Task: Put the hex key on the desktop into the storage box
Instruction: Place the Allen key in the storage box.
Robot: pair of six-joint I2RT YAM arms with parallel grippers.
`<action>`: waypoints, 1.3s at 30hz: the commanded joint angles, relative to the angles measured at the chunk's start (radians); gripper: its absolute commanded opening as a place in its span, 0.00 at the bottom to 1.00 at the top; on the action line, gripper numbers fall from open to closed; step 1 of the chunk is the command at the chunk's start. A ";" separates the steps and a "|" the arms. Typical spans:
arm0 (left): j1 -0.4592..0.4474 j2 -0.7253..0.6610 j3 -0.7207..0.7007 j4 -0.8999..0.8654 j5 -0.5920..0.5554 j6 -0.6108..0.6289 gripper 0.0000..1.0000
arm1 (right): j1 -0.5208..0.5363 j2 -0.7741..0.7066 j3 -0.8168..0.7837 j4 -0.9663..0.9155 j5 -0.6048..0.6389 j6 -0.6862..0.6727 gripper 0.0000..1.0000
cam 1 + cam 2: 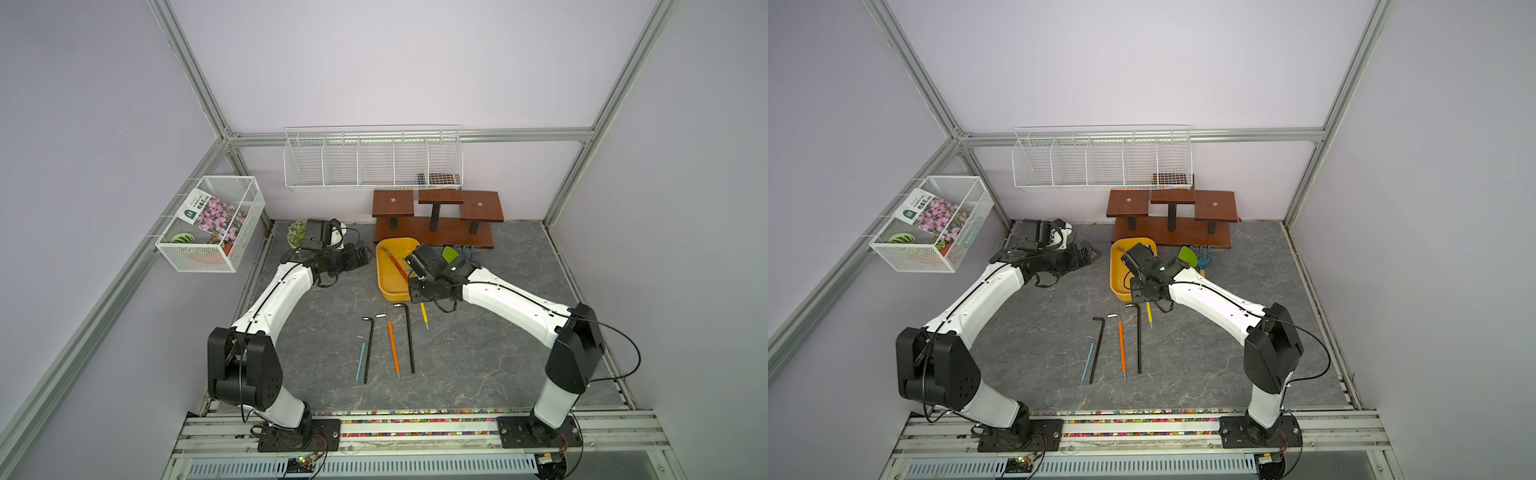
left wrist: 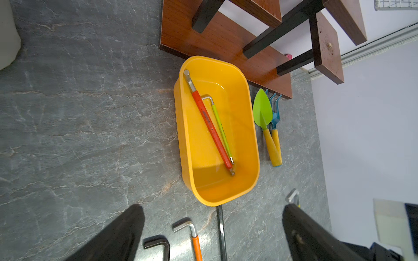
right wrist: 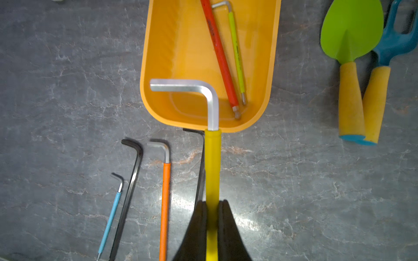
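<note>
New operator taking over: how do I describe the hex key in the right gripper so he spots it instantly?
On the grey desktop, find the yellow storage box. The right gripper holds the hex key at the box's near end. Only this one has a true yellow sleeve.

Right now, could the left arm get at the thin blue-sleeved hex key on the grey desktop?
Probably yes: the left gripper is open and empty; nothing covers the blue-sleeved hex key, though a black hex key lies beside it.
</note>
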 commanded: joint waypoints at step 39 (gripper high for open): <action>0.030 -0.003 -0.014 0.027 0.036 -0.010 1.00 | -0.204 0.575 0.634 0.043 -0.223 -0.131 0.17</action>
